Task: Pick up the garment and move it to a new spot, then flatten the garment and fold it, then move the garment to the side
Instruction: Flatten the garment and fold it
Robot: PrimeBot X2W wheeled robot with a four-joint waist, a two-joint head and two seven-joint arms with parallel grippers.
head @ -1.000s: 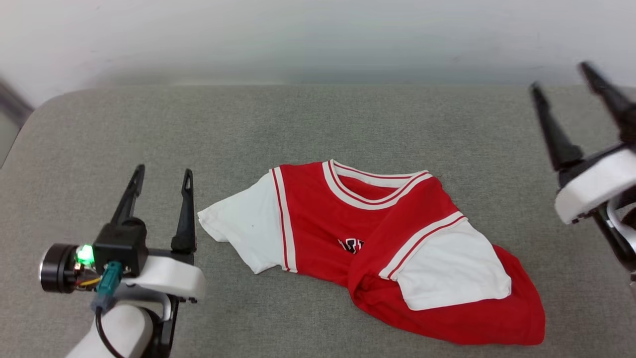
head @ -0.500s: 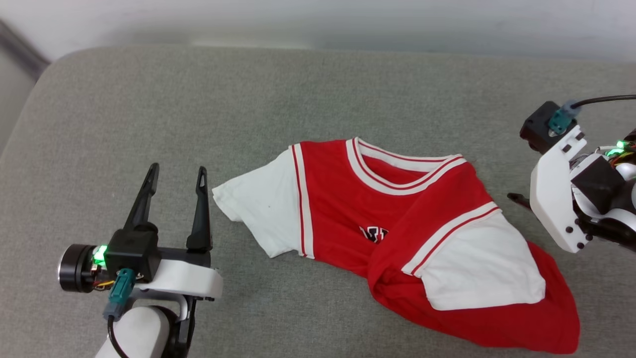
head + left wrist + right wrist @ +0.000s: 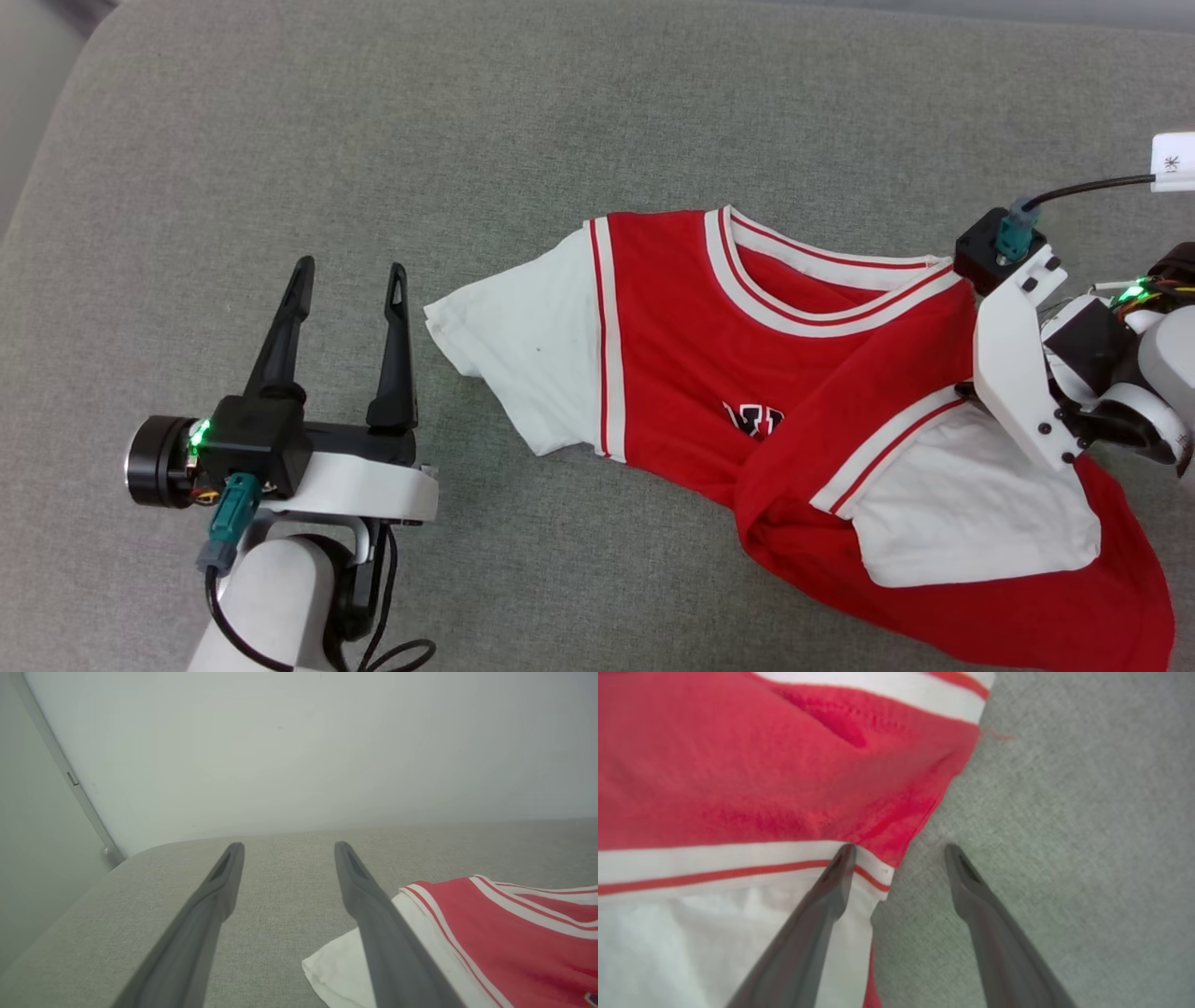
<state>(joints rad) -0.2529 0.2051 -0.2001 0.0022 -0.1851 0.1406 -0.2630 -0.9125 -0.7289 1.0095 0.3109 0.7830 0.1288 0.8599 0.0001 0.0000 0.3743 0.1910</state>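
Loosely rumpled red jersey [image 3: 681, 345] on a grey cushion [image 3: 373, 112], left gripper [image 3: 351, 266] spread wide and empty beside one sleeve, right gripper [image 3: 900, 847] likewise astride the other's edge.

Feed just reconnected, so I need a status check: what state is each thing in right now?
garment, crumpled and unfolded on the grey cushion, one sleeve flopped over its front
left end effector, open, empty, beside the garment
right end effector, open, straddling the garment's edge at the striped sleeve trim, not yet gripping
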